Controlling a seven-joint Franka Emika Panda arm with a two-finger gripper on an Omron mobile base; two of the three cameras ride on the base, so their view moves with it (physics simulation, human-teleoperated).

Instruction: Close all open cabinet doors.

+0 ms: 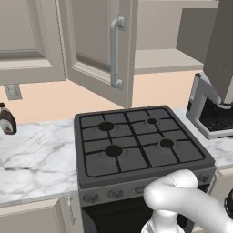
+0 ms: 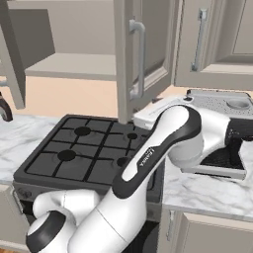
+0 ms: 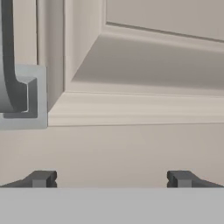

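The gripper [image 3: 111, 178] has its fingers spread wide and grasps nothing, its tips facing the lower panel of a cabinet door [image 3: 144, 74], close in front of it. The door's handle [image 3: 11, 65] sits off to one side of the fingers. The flat, released pose looks suited to pushing, since the door [image 1: 98, 50] juts out over the stove [image 1: 136, 143].
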